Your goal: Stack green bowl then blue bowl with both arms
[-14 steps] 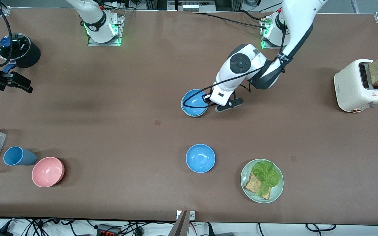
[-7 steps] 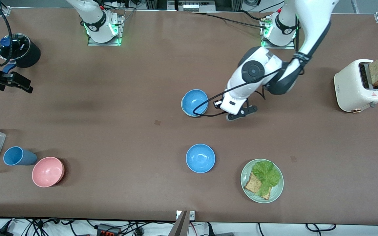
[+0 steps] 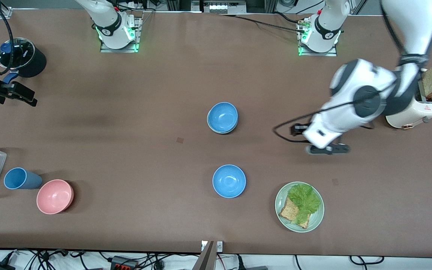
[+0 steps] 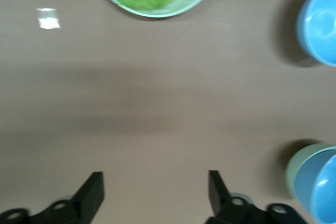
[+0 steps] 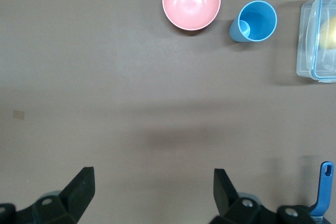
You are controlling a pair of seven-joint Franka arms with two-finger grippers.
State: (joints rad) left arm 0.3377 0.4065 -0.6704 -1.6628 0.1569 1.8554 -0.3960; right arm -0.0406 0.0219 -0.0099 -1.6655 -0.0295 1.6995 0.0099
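Left pincer [image 3: 326,149] open over table [image 3: 126,150]

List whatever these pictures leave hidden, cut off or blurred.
- Green bowl: front view, only a rim sliver shows under the stacked blue bowl.
- Left gripper: front view, smeared by motion; open in its wrist view.
- Right gripper: front view, cut by the frame edge.
- Toaster: front view, partly covered by the left arm.
- Container: right wrist view, cut by the edge.

The green bowl [image 3: 221,129] is almost hidden under the blue bowl [image 3: 222,116]; only its rim shows. The left arm [image 3: 354,105] is blurred and covers part of the toaster [image 3: 413,112].
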